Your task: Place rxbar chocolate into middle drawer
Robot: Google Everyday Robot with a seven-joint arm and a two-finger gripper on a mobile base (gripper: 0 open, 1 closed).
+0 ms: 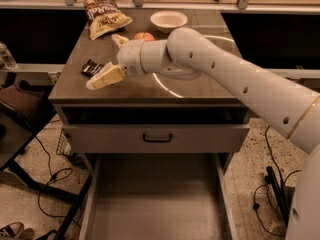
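Observation:
The rxbar chocolate (92,67), a small dark wrapper, lies on the left part of the cabinet top. My gripper (103,60) hovers right beside it, open. One cream finger (106,77) sits just in front of the bar and the other finger (119,39) stands behind it. The bar lies close to the front finger, and I cannot tell if they touch. Low in the view, the middle drawer (100,204) is pulled out, its grey floor bare.
A tan chip bag (104,15) lies at the back left of the top, with a white bowl (168,20) and an apple (143,36) behind my arm. A shut drawer front with a dark handle (157,138) sits above the open drawer. Cables trail on the floor at both sides.

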